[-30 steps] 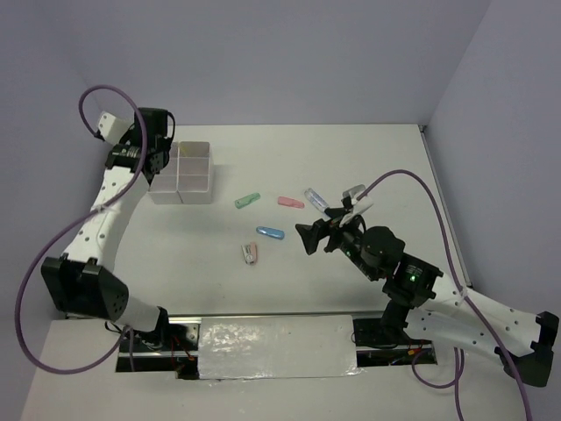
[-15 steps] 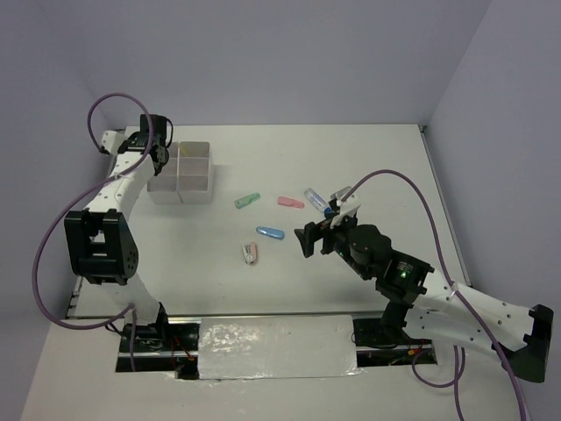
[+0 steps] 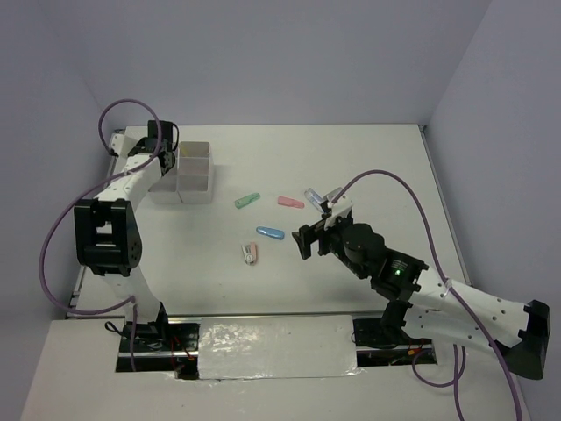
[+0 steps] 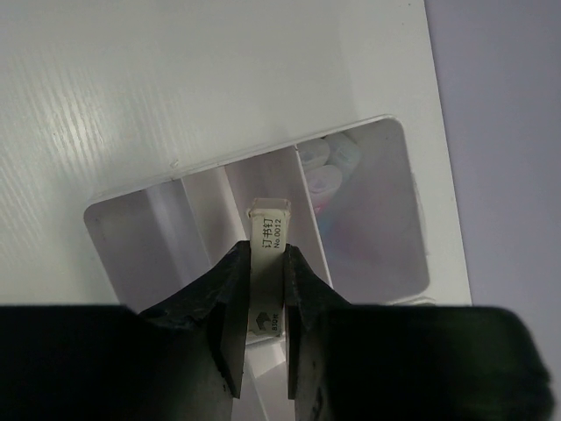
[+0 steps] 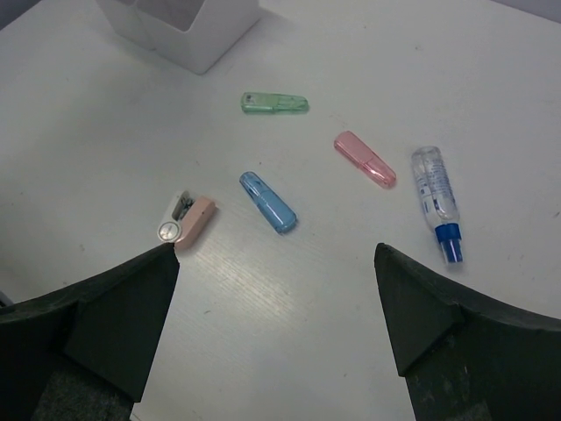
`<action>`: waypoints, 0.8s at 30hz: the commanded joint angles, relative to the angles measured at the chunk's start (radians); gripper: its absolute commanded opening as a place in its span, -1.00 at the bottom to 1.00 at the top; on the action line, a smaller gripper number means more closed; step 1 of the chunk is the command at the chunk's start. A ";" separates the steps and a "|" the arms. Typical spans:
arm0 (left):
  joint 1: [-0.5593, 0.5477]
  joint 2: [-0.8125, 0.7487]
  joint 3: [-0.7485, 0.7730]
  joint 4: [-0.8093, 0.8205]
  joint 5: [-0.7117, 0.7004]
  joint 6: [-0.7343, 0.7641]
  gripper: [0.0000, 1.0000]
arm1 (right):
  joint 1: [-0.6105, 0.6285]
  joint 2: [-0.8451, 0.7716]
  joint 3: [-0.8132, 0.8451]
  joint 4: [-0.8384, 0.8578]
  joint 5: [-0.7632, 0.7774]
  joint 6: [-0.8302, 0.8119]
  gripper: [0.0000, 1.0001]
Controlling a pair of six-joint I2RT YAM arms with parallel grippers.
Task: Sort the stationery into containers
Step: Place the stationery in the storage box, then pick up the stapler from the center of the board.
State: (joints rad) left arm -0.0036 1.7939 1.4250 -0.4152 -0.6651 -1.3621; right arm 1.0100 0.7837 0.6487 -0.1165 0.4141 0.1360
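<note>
Sorting is standing partway: left gripper (image 4: 266, 254) is pinching a small white printed box (image 4: 269, 230) just above the translucent whitish 6-compartment plastic block (image 4: 237, 165), with capped pastel sticks (image 4: 326, 171) lying inside, beyond and to its right. Right gripper (image 5: 273, 259), spread wide, is hovering over 5 loose pastel pieces (image 5: 267, 202) just ahead.

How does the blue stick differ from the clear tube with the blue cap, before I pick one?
The translucent blue stick is one colour throughout; the clear tube has a blue cap at one end only. The blue stick tapers and looks flattish; the clear tube looks round. Both lie loose and flat on the white table.
</note>
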 commanded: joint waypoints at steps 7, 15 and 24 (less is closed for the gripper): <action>-0.001 0.012 -0.047 0.153 -0.007 0.038 0.19 | -0.002 0.074 0.046 0.040 -0.054 -0.027 0.99; -0.001 -0.062 -0.093 0.164 0.062 0.037 0.65 | -0.007 0.133 0.068 0.040 -0.055 0.008 0.99; -0.012 -0.228 0.080 -0.054 0.415 0.388 0.99 | -0.011 0.521 0.291 -0.149 -0.034 0.393 0.99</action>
State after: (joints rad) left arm -0.0044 1.6390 1.3933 -0.3683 -0.3897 -1.1393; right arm 0.9970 1.2064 0.8650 -0.1844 0.3565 0.3531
